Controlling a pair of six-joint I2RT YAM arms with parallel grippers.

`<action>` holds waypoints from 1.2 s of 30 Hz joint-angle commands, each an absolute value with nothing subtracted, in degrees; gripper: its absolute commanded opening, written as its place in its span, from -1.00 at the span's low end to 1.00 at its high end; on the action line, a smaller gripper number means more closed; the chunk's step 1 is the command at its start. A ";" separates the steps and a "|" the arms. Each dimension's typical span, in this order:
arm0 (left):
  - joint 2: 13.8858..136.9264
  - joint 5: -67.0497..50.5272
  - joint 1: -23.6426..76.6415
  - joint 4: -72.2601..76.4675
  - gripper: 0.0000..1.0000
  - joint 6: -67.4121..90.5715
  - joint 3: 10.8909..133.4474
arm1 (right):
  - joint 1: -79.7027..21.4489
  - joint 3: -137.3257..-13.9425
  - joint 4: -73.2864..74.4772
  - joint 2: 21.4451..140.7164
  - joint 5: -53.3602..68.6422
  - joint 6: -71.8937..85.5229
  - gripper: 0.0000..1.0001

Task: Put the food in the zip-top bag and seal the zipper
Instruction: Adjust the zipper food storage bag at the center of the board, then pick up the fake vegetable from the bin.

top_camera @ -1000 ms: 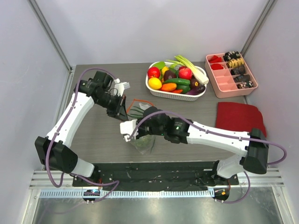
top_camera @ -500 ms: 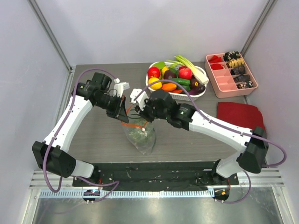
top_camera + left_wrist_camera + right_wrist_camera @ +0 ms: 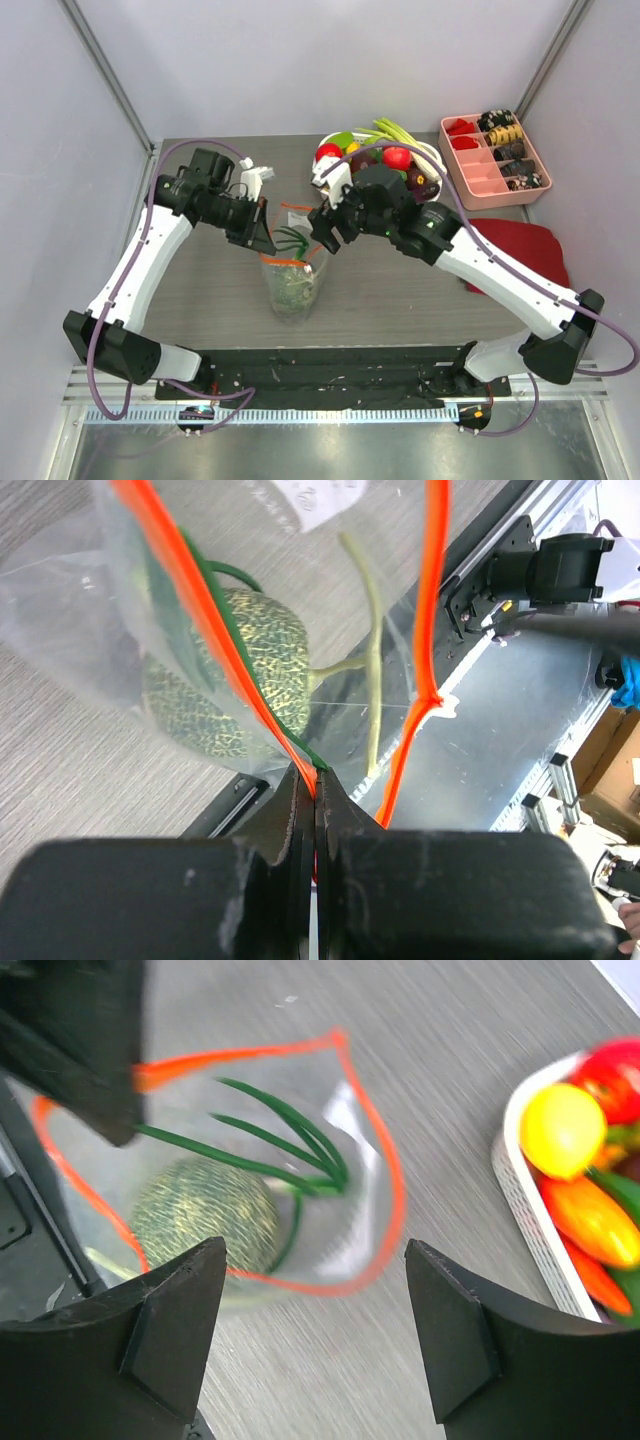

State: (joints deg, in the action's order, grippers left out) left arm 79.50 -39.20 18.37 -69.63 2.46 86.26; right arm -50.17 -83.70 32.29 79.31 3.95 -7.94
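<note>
My left gripper [image 3: 318,776] is shut on the orange-red zipper [image 3: 190,575] of the clear zip-top bag [image 3: 290,285] and holds its mouth up and open. A round grey-green netted head [image 3: 205,1215] with long green stems lies inside the bag. Just behind and above the bag's mouth, my right gripper [image 3: 316,1250] hangs open with nothing between its fingers. In the top view it [image 3: 320,228] is between the bag and the white basket [image 3: 431,160] of food. A red fruit [image 3: 397,157] and a yellow one [image 3: 562,1130] show in that basket.
A pink divided tray [image 3: 470,185] with small red and brown pieces stands at the back right. A dark red cloth [image 3: 520,245] lies in front of it, partly under my right arm. The black mounting strip [image 3: 330,365] runs along the near table edge.
My right gripper has opened and drawn up and back from the bag toward the basket. The green head stays in the bag. My left gripper has lifted the bag's mouth a little.
</note>
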 commanded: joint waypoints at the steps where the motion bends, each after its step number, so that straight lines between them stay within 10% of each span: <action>1: 77.34 -41.57 18.72 -67.24 -1.00 1.76 87.63 | -46.33 -80.69 35.24 79.36 1.76 -4.23 0.56; 10: 74.80 -40.43 18.81 -66.53 -1.00 2.11 85.52 | -40.09 -86.47 37.53 88.94 13.86 -0.09 0.28; 14: 73.39 -38.59 18.72 -66.62 -1.00 2.37 85.08 | -35.69 -89.29 37.88 90.79 23.69 5.26 -0.98; 26: 76.90 -25.66 17.75 -70.84 -1.00 5.71 92.73 | -35.69 -94.83 40.34 92.01 33.41 4.05 -0.91; 36: 80.06 -28.04 17.84 -67.24 -1.00 9.14 90.70 | -29.11 -101.76 39.20 97.46 30.67 1.76 0.29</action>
